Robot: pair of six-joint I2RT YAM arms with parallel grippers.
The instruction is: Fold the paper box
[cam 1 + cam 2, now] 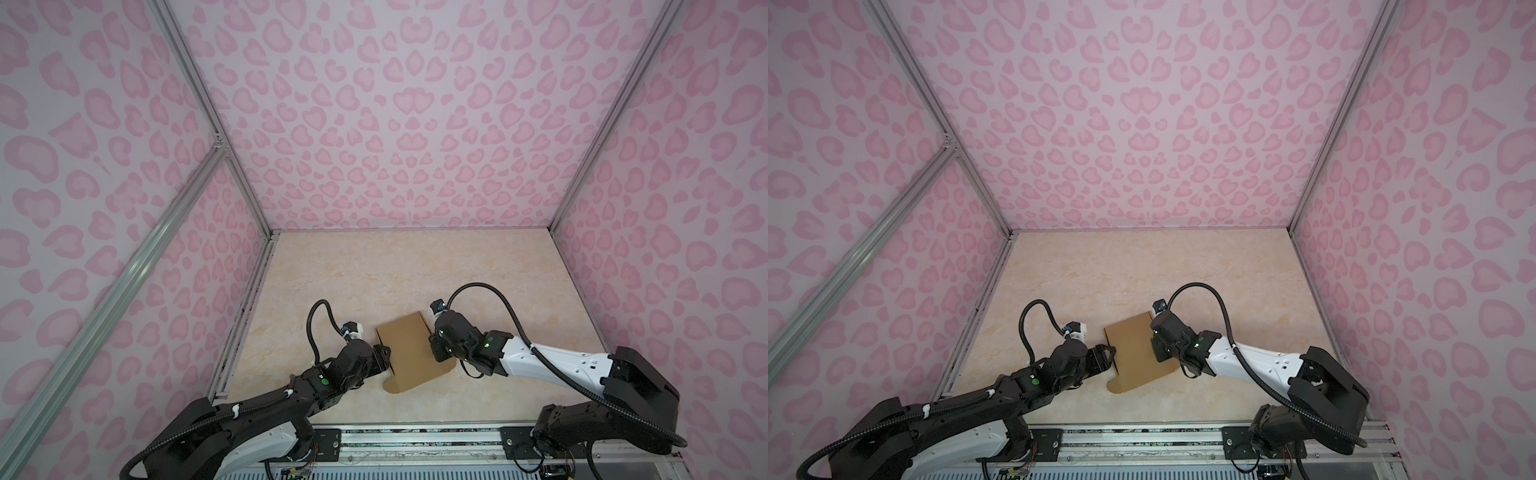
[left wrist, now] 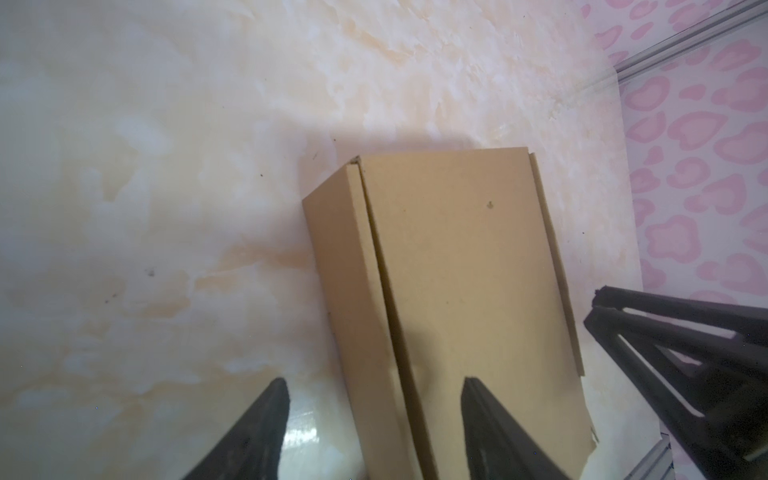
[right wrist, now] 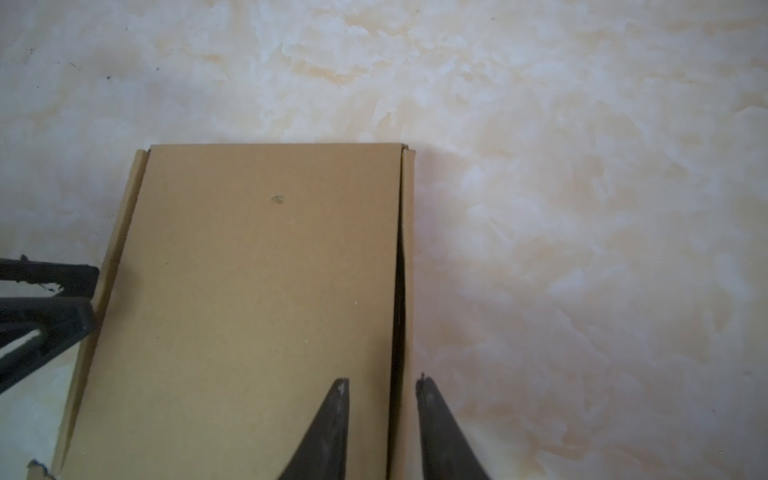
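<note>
Mid-fold on the plain brown kraft cardboard box (image 1: 409, 353), left end effector (image 2: 374, 415) spread astride one side wall, right end effector (image 3: 382, 411) part-open over the opposite wall, next probably squeezing both walls upright.

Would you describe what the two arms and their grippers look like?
Both arms mix black joint housings with white link covers, each trailed by a black corrugated cable loop and showing a small green light. The left gripper and right gripper have slim, black, tapering fingers.
</note>
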